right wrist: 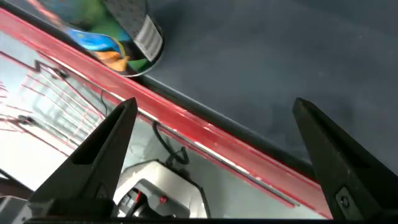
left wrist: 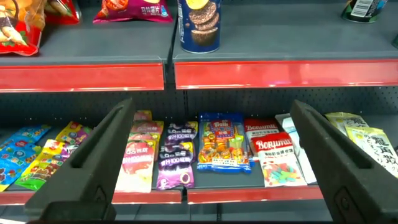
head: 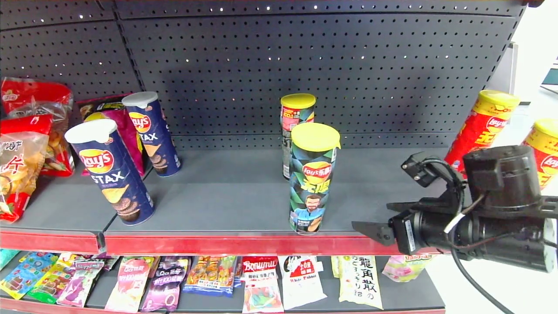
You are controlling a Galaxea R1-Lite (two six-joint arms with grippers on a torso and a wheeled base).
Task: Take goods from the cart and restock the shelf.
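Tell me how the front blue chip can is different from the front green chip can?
The blue chip can has a white lid; the green chip can has a yellow lid. The blue chip can shows dark round crisps; the green chip can shows a cartoon bearded man. The blue chip can stands toward the left of the shelf; the green chip can stands near the middle. Both are tall tubes close to the red front edge.

- The nearest can (head: 313, 179) beside the black right gripper (head: 373, 216): yellow lid, green and black triangle pattern.
- The far cans (head: 111, 170): dark blue, white lids.
- The shelf (head: 226, 192): grey, red front edge.
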